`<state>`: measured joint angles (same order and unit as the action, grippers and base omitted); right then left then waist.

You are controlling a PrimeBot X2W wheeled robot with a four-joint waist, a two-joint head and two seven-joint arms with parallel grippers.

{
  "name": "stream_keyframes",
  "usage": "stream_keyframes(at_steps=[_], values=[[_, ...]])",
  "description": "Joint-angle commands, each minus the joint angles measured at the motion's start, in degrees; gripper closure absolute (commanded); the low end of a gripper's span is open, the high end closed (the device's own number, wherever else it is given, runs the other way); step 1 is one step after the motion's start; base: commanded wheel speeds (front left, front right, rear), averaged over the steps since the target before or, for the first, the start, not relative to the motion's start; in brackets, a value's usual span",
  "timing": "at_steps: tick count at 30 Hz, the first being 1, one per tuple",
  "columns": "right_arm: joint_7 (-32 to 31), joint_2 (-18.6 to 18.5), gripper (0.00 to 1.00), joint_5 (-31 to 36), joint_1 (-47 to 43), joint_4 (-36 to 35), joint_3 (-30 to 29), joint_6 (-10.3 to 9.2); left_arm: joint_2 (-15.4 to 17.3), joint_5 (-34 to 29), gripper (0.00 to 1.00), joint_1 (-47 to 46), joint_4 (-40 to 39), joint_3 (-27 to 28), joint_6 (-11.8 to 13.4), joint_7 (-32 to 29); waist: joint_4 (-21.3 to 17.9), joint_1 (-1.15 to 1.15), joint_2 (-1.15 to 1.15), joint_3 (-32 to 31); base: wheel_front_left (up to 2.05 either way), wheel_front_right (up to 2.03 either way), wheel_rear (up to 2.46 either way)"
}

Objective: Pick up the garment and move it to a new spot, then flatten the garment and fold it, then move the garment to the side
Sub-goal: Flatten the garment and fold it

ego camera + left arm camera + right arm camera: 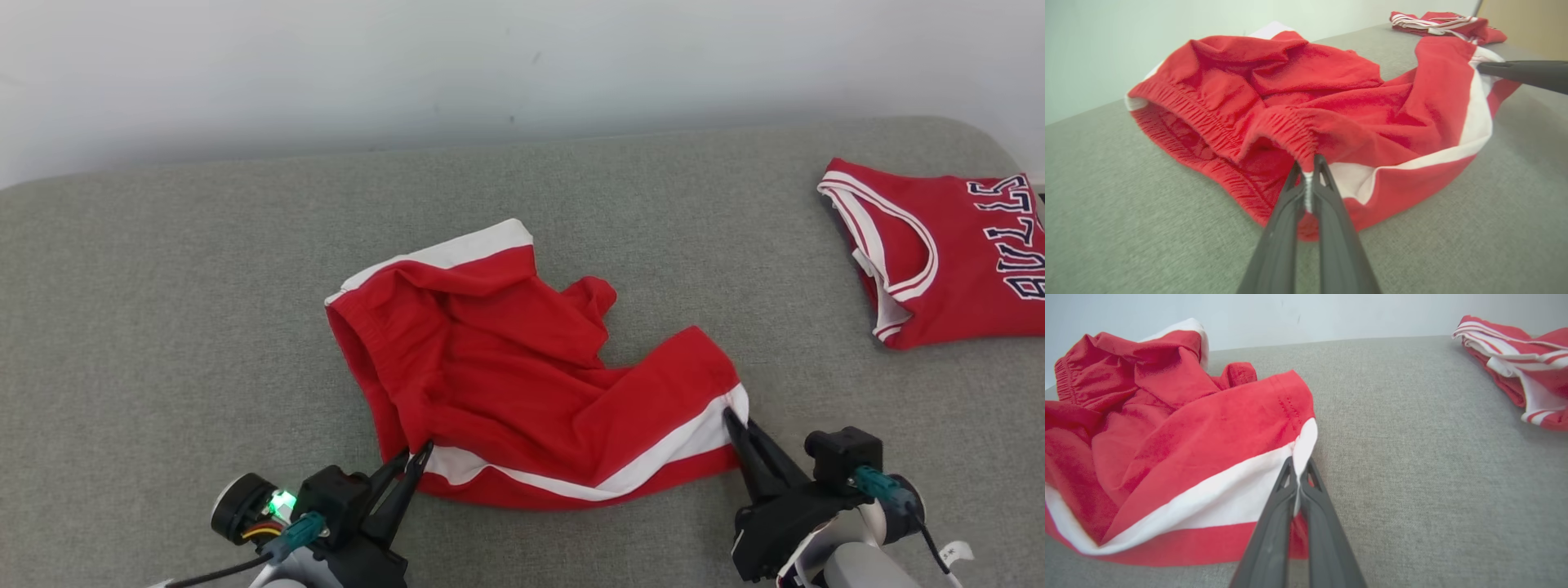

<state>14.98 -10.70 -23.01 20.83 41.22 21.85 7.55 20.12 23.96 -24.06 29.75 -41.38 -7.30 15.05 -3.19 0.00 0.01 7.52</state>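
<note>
A pair of red shorts [522, 367] with white side stripes lies crumpled in the middle of the grey surface. My left gripper [416, 453] is shut on the shorts' elastic waistband corner; the left wrist view shows the white stripe edge pinched between its fingers [1286, 204]. My right gripper [735, 420] is shut on the leg hem at the white stripe, the cloth [1208, 457] squeezed between the fingers [1274, 522]. The shorts [1306, 98] bunch up in folds between the two grips, the waistband gaping open at the left.
A folded red jersey [947, 253] with white trim and dark lettering lies at the far right, also seen as the jersey [1515, 355] in the right wrist view. The grey padded surface [163, 327] ends at a pale wall [490, 65] behind.
</note>
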Motion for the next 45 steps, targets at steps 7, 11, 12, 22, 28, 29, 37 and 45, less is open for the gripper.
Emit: stream_keyframes(at_steps=[7, 11, 12, 22, 28, 29, 37, 45], values=[[0.1, -2.0, 1.0, 0.7, -3.0, -10.5, -2.0, -0.17, 0.0, 0.8, 1.0, 4.1, -9.0, 7.1, 0.1, 0.2, 0.5, 0.0, -0.01, -1.5, 0.0, 0.0, 0.0], [0.1, -2.6, 1.0, -0.3, -0.2, -13.9, -1.5, -0.17, 1.2, 2.2, 1.0, 1.2, -12.2, 10.0, 0.0, 0.2, 0.2, 0.0, -0.01, -1.5, 0.0, 0.0, 0.0], [0.1, -2.9, 1.0, -0.7, 1.0, -14.1, -1.3, -0.17, 1.6, 2.6, 1.0, -0.3, -12.7, 10.5, 0.0, 0.2, 0.2, 0.0, -0.01, -1.3, 0.0, 0.0, 0.0], [-4.4, -5.8, 1.0, -8.2, 26.1, -13.3, 0.2, -0.17, 2.8, 13.7, 1.0, -29.9, -12.3, 10.1, -0.1, -7.4, -0.6, 0.0, -0.01, 10.8, 0.0, 0.0, 0.0], [-10.0, -6.0, 1.0, -14.5, 48.0, -9.3, -2.4, -0.17, 1.8, 16.8, 1.0, -54.8, -6.9, 9.8, -0.1, -11.3, -1.9, 0.0, -0.01, 21.9, 0.0, 0.0, 0.0], [-10.5, -6.2, 1.0, -14.6, 51.2, -8.4, -2.6, -0.17, 1.6, 16.7, 1.0, -58.4, -5.6, 9.1, -0.1, -11.3, -2.0, 0.0, -0.01, 23.3, 0.0, 0.0, 0.0], [-11.4, -6.6, 1.0, -13.0, 74.4, 0.6, -2.7, -0.17, -1.2, 18.3, 1.0, -81.4, 7.0, 5.7, -0.1, -8.8, -2.3, 0.0, -0.01, 30.4, 0.0, 0.0, 0.0], [-9.2, -5.6, 1.0, -10.9, 86.0, 11.4, -1.3, -0.17, -2.5, 20.6, 1.0, -91.1, 15.9, 0.6, -0.1, -7.5, -3.1, 0.0, -0.01, 33.3, 0.0, 0.0, 0.0]])
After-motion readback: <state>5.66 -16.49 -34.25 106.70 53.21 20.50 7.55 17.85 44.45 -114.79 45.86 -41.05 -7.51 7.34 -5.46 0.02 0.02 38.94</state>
